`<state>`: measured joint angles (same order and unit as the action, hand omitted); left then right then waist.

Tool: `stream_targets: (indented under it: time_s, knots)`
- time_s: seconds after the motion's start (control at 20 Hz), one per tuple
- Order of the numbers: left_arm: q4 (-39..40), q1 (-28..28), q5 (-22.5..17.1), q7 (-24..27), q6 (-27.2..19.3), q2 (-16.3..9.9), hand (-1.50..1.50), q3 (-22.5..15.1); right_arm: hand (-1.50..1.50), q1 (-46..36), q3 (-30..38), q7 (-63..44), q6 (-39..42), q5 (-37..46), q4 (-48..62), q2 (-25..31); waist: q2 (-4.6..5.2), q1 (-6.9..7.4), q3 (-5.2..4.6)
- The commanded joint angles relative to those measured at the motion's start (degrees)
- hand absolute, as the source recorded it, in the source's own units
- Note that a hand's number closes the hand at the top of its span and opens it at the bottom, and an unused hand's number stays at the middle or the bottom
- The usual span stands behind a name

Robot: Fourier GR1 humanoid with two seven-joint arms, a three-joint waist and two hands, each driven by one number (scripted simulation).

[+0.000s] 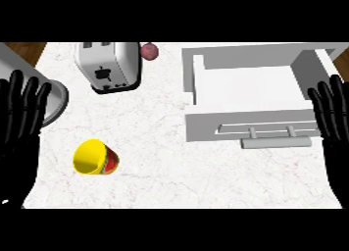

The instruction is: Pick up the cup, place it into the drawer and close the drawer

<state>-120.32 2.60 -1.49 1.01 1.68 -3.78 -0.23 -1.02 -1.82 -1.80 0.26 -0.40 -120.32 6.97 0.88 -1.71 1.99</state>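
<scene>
Both hands released, fingers straight — left hand (16, 115), right hand (338, 115). Cup (96, 157) stands upright just right of the left hand; open drawer (253, 88) sits beside the right hand.

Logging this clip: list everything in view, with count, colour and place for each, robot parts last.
cup: one, yellow with a red band, standing upright, counter's lower left.
toaster: one, white with a black lever, upper left.
small round thing: one, dark reddish, beside the toaster at the counter's far edge; cannot tell what it is.
drawer: one, white with a grey bar handle, open, right side.
counter: one, white marbled.
left hand: one, black, open, fingers up, left edge.
right hand: one, black, open, fingers up, right edge.
</scene>
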Motion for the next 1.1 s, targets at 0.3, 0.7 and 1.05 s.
stream_targets:
  time_s: [0.3,0.7,1.05]
  knots:
    - [5.32,-5.63,-23.79,-1.37,22.17,-5.06,-1.5,-5.95,-1.5,0.22,-2.86,-2.35,2.24,-4.53,1.12,-2.07,-0.73,1.8,-2.11]
    - [5.75,-4.36,-37.23,-7.56,26.73,-11.05,-1.5,2.16,-1.5,-1.84,-1.55,-4.04,2.22,-4.54,2.0,-2.17,-0.92,1.81,-1.99]
    - [12.53,0.71,-33.92,-6.53,28.59,-8.85,-1.5,3.76,-1.5,-1.55,0.86,-3.27,3.48,-6.13,2.4,-2.45,-0.9,1.61,-1.99]
